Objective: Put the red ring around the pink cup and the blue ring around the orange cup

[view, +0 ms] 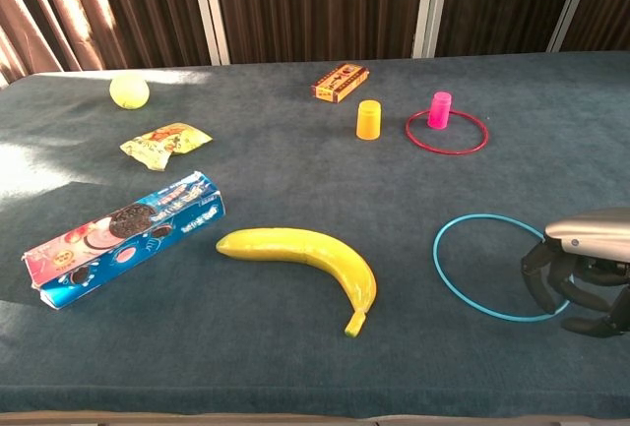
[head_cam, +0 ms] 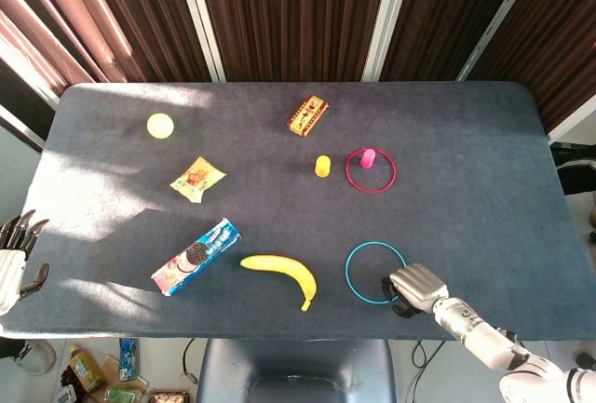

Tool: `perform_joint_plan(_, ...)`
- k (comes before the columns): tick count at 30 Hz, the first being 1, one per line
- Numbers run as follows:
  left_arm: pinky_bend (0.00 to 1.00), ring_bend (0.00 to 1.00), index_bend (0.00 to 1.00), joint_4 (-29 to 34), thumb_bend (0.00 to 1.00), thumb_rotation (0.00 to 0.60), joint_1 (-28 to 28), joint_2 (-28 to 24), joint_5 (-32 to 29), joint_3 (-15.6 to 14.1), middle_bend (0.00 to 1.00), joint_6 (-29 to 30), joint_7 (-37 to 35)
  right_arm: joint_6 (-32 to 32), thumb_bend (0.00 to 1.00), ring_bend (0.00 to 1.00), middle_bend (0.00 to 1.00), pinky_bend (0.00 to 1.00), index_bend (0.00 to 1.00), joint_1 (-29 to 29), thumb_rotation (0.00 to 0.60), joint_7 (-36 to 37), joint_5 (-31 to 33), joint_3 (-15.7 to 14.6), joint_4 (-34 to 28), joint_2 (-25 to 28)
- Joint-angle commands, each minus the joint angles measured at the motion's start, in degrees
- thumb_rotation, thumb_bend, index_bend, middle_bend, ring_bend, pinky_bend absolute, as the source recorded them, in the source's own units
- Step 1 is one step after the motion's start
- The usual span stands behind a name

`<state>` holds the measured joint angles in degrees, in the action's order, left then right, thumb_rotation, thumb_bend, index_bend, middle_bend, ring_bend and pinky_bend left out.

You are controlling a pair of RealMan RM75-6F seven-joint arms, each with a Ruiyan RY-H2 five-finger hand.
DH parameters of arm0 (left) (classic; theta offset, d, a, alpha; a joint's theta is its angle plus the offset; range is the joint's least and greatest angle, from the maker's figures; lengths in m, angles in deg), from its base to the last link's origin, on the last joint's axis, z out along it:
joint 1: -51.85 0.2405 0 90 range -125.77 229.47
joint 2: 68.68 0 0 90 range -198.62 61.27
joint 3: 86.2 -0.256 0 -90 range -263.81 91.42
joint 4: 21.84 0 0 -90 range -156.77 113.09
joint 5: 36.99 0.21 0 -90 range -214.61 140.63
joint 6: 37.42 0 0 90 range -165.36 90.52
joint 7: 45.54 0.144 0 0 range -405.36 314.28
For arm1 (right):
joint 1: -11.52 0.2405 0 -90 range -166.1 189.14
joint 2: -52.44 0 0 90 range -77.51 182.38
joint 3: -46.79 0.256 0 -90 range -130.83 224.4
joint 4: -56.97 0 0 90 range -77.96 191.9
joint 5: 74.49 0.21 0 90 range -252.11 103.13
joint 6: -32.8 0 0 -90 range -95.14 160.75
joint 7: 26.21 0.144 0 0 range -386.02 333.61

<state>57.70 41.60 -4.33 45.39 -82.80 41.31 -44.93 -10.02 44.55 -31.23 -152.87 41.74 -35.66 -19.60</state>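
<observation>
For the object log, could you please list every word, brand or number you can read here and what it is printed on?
None can be read with certainty.
Blue cookie box: dark sandwich cookies pictured; lettering too blurred to read.
Yellow snack packet: red print, too small to read.
Red and yellow box: pattern only, lettering unreadable.
Rings, cups, banana and ball: no text visible.
</observation>
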Motion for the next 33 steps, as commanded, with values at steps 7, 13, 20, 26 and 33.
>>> perform_joint_plan(7,0.15,0.0,0.14,-0.2,0.4,0.6,0.0,0.1,0.0,0.0,0.0,-0.2,-0.3,-0.3,0.44,1.0,0.88,1.0,0.64,0.0,0.6,0.0,0.0,0.3,0.4,-0.5)
perform_joint_plan(13,0.15,0.0,0.14,-0.3,0.4,0.6,0.0,0.1,0.0,0.0,0.0,-0.2,-0.5,-0.5,0.44,1.0,0.88,1.0,0.64,0.0,0.6,0.1,-0.4,0.2,0.7,-0.7)
perform_joint_plan(20,0.15,0.0,0.14,-0.3,0.4,0.6,0.0,0.1,0.0,0.0,0.0,-0.2,-0.5,-0.2,0.44,1.0,0.88,1.0,0.64,0.0,0.6,-0.1,-0.4,0.0,0.9,-0.8)
perform_joint_plan(26,0.15,0.0,0.14,-0.3,0.4,0.6,0.0,0.2,0.0,-0.1,0.0,-0.2,-0.5,-0.2,0.44,1.0,0.88,1.0,0.65,0.0,0.6,-0.1,-0.4,0.0,0.9,-0.8)
perform_joint_plan(33,0.15,0.0,0.14,-0.4,0.4,0.6,0.0,0.2,-0.1,0.0,0.0,-0.3,-0.8,-0.3,0.45,1.0,0.88,1.0,0.65,-0.1,0.6,-1.4,-0.2,-0.2,1.6,-1.3)
